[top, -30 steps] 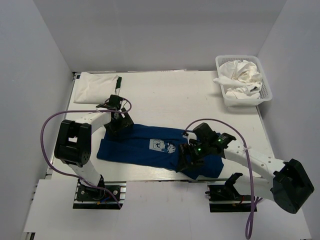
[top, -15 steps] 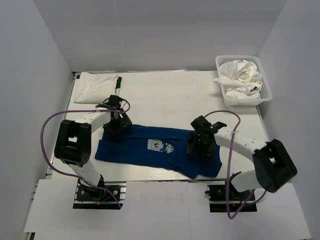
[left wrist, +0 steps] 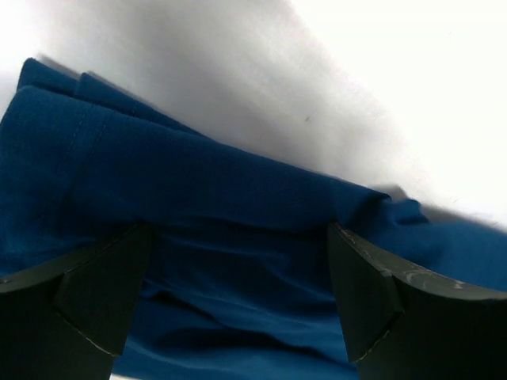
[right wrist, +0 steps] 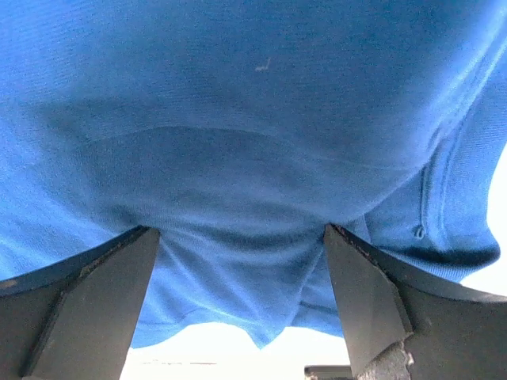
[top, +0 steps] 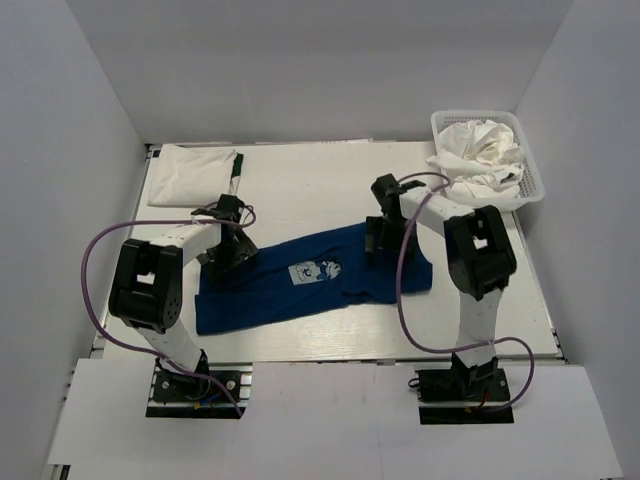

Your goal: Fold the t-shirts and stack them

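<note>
We see the left tool (top: pixel 225 252) with its fingers spread as wide as they go, set down on the far left edge of the royal-blue t-shirt (top: pixel 290 305). In the left wrist view, the left tool (left wrist: pixel 238 297) has blue cloth running across the gap between its fingers (left wrist: pixel 87 309), rumpled but not pinched. The right tool (top: pixel 378 238) is just as wide. In its own wrist view, the right tool (right wrist: pixel 238 277) has blue cloth filling the gap between its fingers (right wrist: pixel 372 309), unclamped; we cannot tell how hard the tips press.

The blue shirt lies spread across the middle of the surface (top: pixel 300 190), slanting a little, its pale chest print (top: pixel 314 271) facing up between the two tools. Its near left corner comes close to the surface's near edge. Bare surface lies beyond the shirt toward the far wall, and more to its right.

A folded white t-shirt (top: pixel 190 162) with dark edging rests at the far left corner, well apart from the left tool. The white lattice basket (top: pixel 527 190) sits at the far right corner, with crumpled white t-shirts (top: pixel 480 150) heaped in it.
</note>
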`<state>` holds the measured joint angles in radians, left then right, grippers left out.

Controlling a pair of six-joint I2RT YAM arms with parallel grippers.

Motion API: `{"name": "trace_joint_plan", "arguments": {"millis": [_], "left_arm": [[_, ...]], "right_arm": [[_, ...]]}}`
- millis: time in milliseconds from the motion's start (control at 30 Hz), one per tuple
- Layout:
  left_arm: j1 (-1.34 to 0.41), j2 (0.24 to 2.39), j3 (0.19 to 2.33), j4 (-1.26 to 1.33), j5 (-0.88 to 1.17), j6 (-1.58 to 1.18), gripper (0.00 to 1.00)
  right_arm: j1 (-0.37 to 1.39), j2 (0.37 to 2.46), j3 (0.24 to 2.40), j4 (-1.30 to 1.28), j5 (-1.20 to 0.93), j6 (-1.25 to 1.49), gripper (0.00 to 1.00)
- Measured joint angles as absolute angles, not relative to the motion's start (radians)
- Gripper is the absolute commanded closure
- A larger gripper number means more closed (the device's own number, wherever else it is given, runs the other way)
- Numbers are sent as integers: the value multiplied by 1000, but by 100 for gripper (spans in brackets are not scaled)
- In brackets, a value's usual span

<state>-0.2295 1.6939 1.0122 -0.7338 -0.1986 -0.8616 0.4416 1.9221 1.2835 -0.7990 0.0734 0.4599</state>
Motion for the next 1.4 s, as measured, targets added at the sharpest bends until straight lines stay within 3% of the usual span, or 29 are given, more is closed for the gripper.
{"name": "trace_joint_plan", "arguments": {"millis": [267,533,733,933,1167,1400], "left_arm": [[-242,1733,1069,-861,-159,-906,2],[-315,1715,1016,-983,5,-937,2],[-384,1501,895,-1128,59,-930,0],[-406,1328,1099,-1142,-50,-824,0],[-511,1369,1179,-893,51,-661,0],[-665,1520,1105,-863,64,-579,0]], "right_arm": [[392,2316,1922,-831,121,312,10],[358,2461,2156,-715,79,227,10],[328,2487,2186,-612,-42,196,10],[327,2465,2146,-572,-110,127,10],[329,2313,1999,-591,-82,191,10],[329,2112,1782,-599,-105,280,10]]}}
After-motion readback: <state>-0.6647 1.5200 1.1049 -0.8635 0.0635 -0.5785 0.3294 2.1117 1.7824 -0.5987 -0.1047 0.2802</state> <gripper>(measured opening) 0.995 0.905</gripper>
